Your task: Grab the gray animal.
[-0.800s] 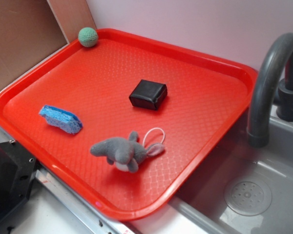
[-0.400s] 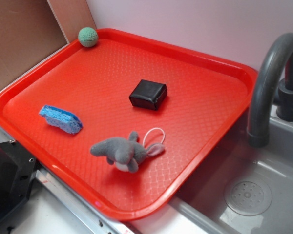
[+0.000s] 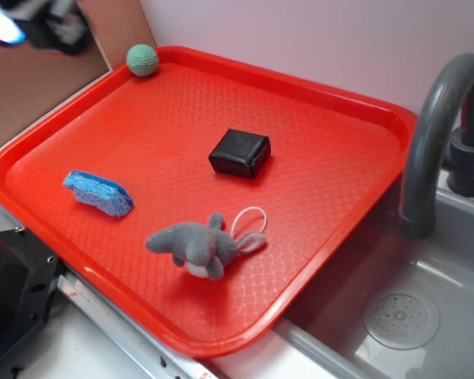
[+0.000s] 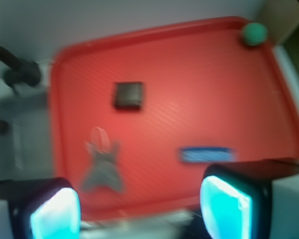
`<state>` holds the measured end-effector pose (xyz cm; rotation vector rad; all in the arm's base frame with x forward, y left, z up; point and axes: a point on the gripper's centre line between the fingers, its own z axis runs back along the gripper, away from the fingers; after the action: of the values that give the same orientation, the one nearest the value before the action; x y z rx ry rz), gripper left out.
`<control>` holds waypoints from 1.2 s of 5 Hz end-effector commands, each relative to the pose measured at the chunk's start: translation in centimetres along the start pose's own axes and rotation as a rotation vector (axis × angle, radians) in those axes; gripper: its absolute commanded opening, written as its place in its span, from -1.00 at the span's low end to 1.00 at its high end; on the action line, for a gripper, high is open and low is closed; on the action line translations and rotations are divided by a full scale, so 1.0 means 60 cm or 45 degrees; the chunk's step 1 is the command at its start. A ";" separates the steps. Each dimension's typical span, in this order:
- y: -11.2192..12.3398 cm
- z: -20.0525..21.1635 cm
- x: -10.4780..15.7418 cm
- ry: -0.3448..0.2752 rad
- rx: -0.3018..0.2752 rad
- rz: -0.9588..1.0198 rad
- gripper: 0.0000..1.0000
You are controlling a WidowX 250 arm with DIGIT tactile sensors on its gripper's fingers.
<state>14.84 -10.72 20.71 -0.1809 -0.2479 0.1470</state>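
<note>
End effector (image 4: 139,209) jaws spread wide, nothing between them. Both glowing cyan pads (image 4: 224,206) frame the bottom of the wrist view. High above the tray (image 4: 199,89), touching nothing. Wrist view is blurred. In the exterior view only a blurred bit of the arm (image 3: 31,24) shows at the top left corner.

Gray animal (image 4: 103,168) sits below and ahead of the end effector, just past the pad on the left of the wrist view, well clear of it. It lies on the tray near the edge on the sink side; white loop (image 4: 98,137) points away from the end effector. Exterior view: gray animal (image 3: 201,245) on its side, white belly patch down toward the tray's near rim (image 3: 221,343), loop (image 3: 250,219) flat on the tray beside its ears.

Blue sponge (image 4: 207,155) lies just beyond the other pad, apart from the toy. Black box (image 4: 128,95) further out, mid tray. Green ball (image 4: 253,33) at the far corner, on the rim. Sink (image 3: 411,316) and gray faucet (image 3: 434,126) off to the toy's side of the tray.
</note>
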 end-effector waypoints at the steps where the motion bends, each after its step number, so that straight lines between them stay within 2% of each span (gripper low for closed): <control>1: -0.068 -0.057 -0.002 -0.039 -0.039 0.067 1.00; 3: -0.051 -0.165 -0.029 0.116 0.006 0.150 1.00; 5: -0.016 -0.237 -0.044 0.188 0.095 0.156 1.00; 6: -0.011 -0.264 -0.051 0.239 0.102 0.135 1.00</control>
<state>15.54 -14.23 4.15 -0.1038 -0.0254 0.2502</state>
